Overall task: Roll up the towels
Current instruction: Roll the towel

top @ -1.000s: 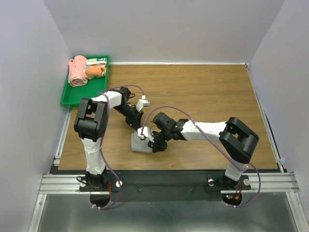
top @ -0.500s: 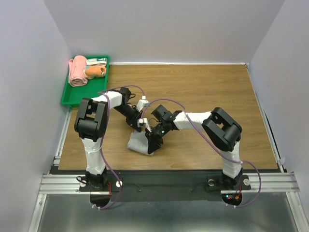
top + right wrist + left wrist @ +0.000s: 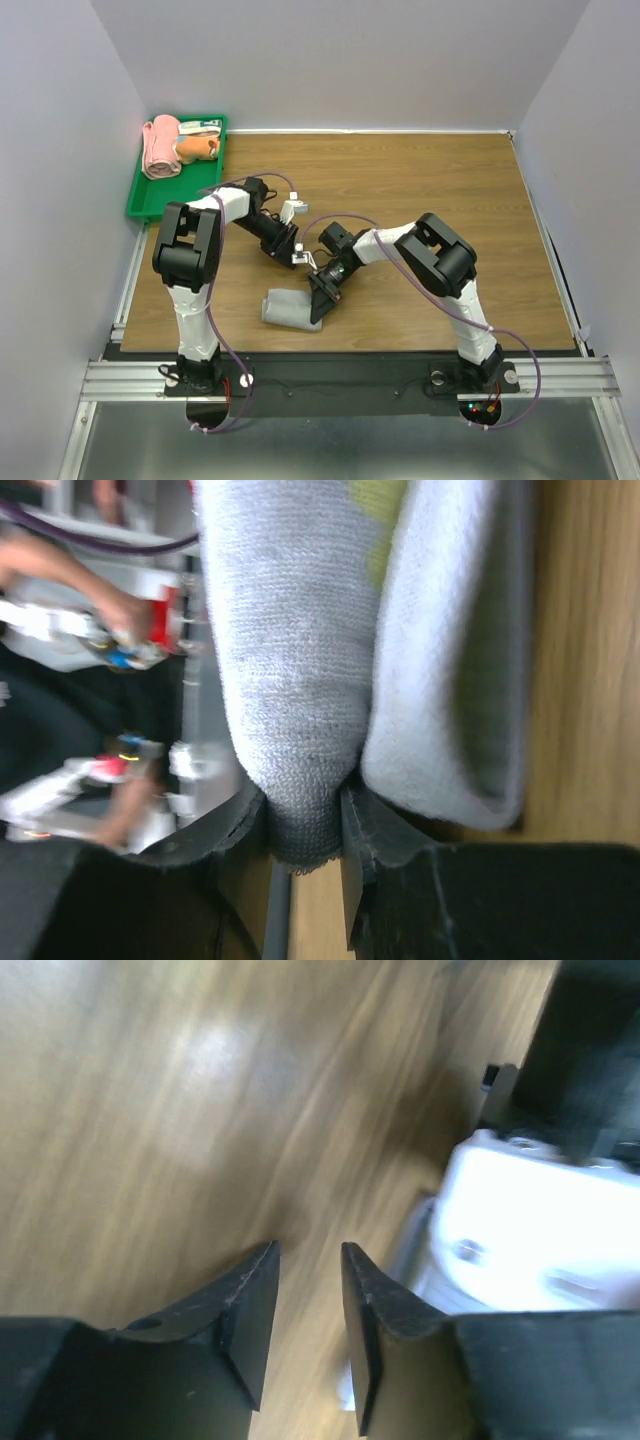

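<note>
The yellow-green towel [image 3: 290, 307], its grey side outward, lies as a loose roll on the wooden table near the front edge. In the right wrist view, my right gripper [image 3: 305, 820] is shut on a grey fold of this towel [image 3: 300, 670], and a second fold bulges beside it. From above, the right gripper [image 3: 322, 291] sits at the roll's right end. My left gripper [image 3: 297, 253] hovers just behind it. It is open, and only bare wood shows between its fingers [image 3: 255, 1300]. The orange towel [image 3: 196, 148] lies in the green tray.
The green tray [image 3: 150, 196] stands at the back left corner and also holds a pink towel roll [image 3: 160, 148]. The two wrists are close together above the towel, and the right arm's white wrist part [image 3: 520, 1220] fills the right side of the left wrist view.
My left gripper has opened. The right gripper has turned with the towel, which is now a tighter roll.
</note>
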